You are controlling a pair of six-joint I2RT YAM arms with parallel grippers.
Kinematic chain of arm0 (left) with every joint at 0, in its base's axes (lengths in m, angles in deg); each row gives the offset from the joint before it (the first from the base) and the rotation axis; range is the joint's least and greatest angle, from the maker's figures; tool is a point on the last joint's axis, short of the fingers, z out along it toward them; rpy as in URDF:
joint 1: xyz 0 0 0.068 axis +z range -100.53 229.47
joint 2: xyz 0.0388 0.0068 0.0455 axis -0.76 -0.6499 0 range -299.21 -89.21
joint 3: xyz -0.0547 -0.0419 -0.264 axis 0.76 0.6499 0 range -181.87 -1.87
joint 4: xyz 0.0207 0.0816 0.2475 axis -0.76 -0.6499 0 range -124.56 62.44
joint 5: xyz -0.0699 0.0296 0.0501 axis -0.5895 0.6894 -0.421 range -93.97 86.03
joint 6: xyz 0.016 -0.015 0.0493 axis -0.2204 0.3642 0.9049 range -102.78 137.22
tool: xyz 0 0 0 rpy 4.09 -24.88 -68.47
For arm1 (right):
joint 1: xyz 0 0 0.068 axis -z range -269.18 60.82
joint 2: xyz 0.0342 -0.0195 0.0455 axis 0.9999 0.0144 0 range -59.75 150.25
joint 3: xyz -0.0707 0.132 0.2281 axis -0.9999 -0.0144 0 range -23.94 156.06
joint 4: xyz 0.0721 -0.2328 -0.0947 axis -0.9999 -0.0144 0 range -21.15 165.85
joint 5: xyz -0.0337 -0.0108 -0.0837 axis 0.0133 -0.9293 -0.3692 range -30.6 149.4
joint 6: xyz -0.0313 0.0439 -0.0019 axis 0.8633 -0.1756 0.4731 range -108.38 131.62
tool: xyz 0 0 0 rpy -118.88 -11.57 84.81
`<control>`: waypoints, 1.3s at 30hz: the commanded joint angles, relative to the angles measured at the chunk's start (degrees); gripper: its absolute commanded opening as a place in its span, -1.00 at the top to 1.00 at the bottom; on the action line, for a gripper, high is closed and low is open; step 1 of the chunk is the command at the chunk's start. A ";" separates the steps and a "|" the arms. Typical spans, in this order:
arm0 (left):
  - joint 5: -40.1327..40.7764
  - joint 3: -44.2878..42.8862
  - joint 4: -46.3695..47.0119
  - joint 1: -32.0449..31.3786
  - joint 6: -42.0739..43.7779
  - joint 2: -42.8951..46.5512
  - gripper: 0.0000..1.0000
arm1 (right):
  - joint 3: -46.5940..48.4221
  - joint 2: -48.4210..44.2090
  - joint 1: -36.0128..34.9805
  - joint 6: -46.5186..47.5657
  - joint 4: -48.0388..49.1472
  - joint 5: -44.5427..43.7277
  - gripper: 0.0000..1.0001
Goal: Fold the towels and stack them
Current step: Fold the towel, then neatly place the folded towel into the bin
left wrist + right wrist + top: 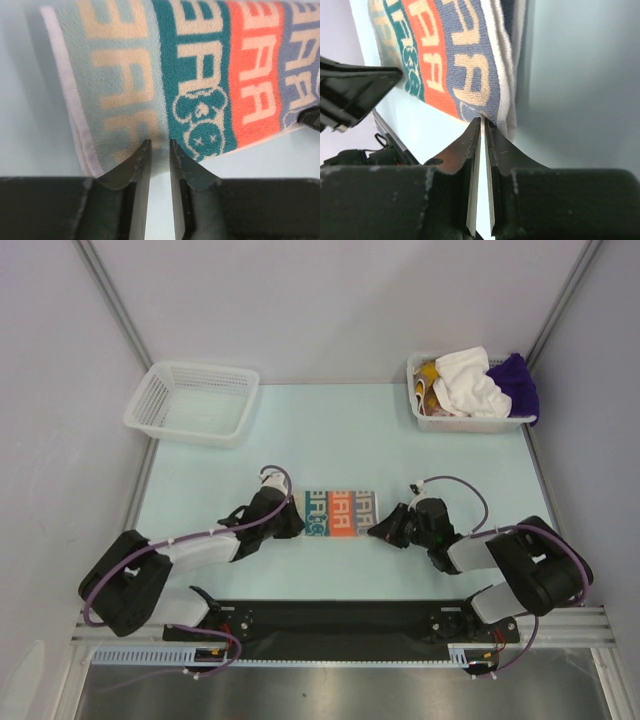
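Presently folding the orange-teal-white printed cloth towel (340, 512), flat on the pale table (300, 440). With left gripper (159, 142) slightly parted at its near edge, nothing clearly held; with right gripper (483, 120) nearly closed at a corner, hold impossible to tell. Next: pinch both ends, fold evenly.

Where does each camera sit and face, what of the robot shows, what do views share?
Top external: above, behind the bases, looking down at the table; both arms show.
Left wrist: on the left arm, facing the printed towel past the left end effector.
Right wrist: same, past the right end effector, at its other end.
All share that towel.
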 commanded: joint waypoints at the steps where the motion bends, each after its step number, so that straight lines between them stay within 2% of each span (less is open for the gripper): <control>1: 4.57 -3.79 -6.52 0.49 1.23 5.63 0.30 | 0.90 -2.79 1.81 2.81 -7.03 -3.02 0.74; 3: 4.93 -3.98 -7.42 1.72 0.35 7.66 0.16 | 0.90 -3.41 2.60 2.99 -8.34 -2.84 0.74; 9: 3.18 -3.45 -11.28 4.01 -0.44 12.06 -0.01 | 1.34 -5.43 3.75 4.04 -10.89 -2.93 0.74; 10: 3.35 -2.67 -11.37 4.09 -0.79 12.32 -0.13 | 1.60 -5.52 3.84 4.21 -11.33 -3.01 0.74; 11: 3.78 -2.48 -12.07 4.53 -1.06 12.50 -0.15 | 1.69 -5.69 4.01 4.48 -11.86 -3.28 0.74; 16: 1.15 0.32 -10.24 6.03 -1.93 11.89 -0.23 | 2.13 -6.57 4.19 4.66 -12.48 -2.84 0.74; 19: 0.45 2.17 -8.48 7.52 -2.64 11.62 -0.42 | 2.39 -6.92 4.01 4.92 -12.74 -2.49 0.73; 22: -6.54 4.80 -2.88 10.77 -3.34 9.43 -0.49 | 2.66 -7.27 3.92 5.45 -13.80 -2.84 0.73; 26: -10.53 4.73 0.66 12.79 -3.78 4.25 -0.46 | 2.66 -7.45 3.92 5.10 -13.71 -2.84 0.73; 32: -13.61 1.13 2.52 12.88 -4.31 -4.36 -0.28 | 2.92 -7.28 3.84 5.01 -13.62 -2.75 0.74; 35: -13.70 0.25 3.39 12.88 -4.48 -8.40 -0.15 | 2.83 -7.28 3.92 5.01 -13.45 -2.84 0.73; 38: -13.79 -0.90 3.22 12.88 -4.22 -11.66 0.06 | 2.83 -7.45 3.75 5.01 -13.62 -2.75 0.74; 39: -13.35 -1.16 2.87 12.88 -3.96 -11.93 0.19 | 2.83 -7.63 3.84 5.09 -13.80 -2.66 0.74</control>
